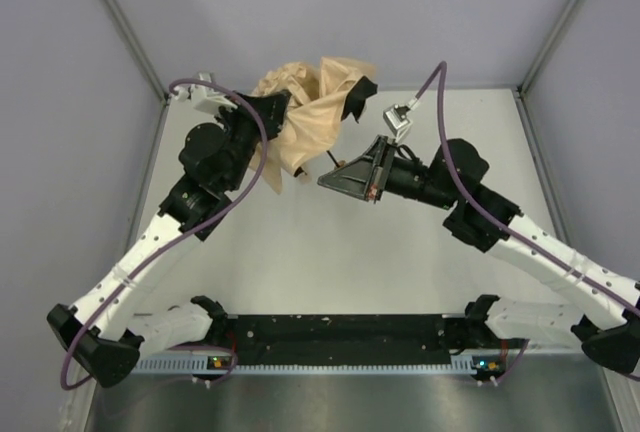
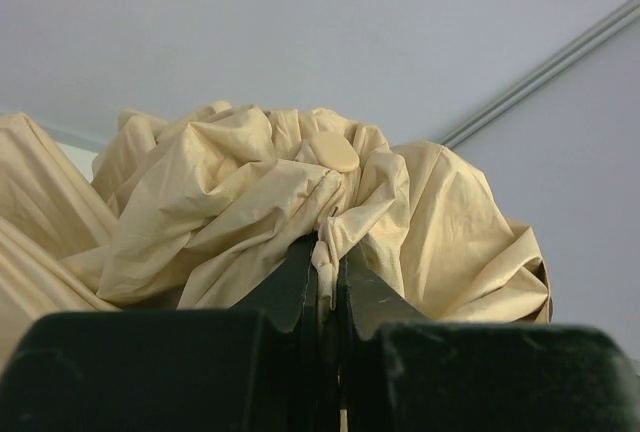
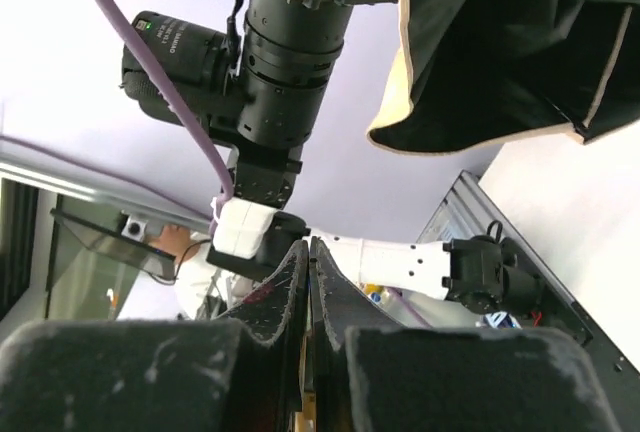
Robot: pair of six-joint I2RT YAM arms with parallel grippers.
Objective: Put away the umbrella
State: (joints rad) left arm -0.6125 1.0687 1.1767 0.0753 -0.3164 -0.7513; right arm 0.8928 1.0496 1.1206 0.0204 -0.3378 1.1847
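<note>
White tabletop (image 1: 330,272) walled by grey panels (image 1: 60,102) (metal rails (image 1: 122,22) at the corners); black plate (image 1: 340,337) along the near edge, slotted pale strip (image 1: 330,362) just beside.

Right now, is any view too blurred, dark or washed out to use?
Top view: sharp, evenly lit, only soft shadows. Left wrist view: umbrella cloth crisp, the left hand in the foreground dark and soft. Right wrist view: the right hand blurred, the umbrella cloth a dark shape against the bright wall.
</note>
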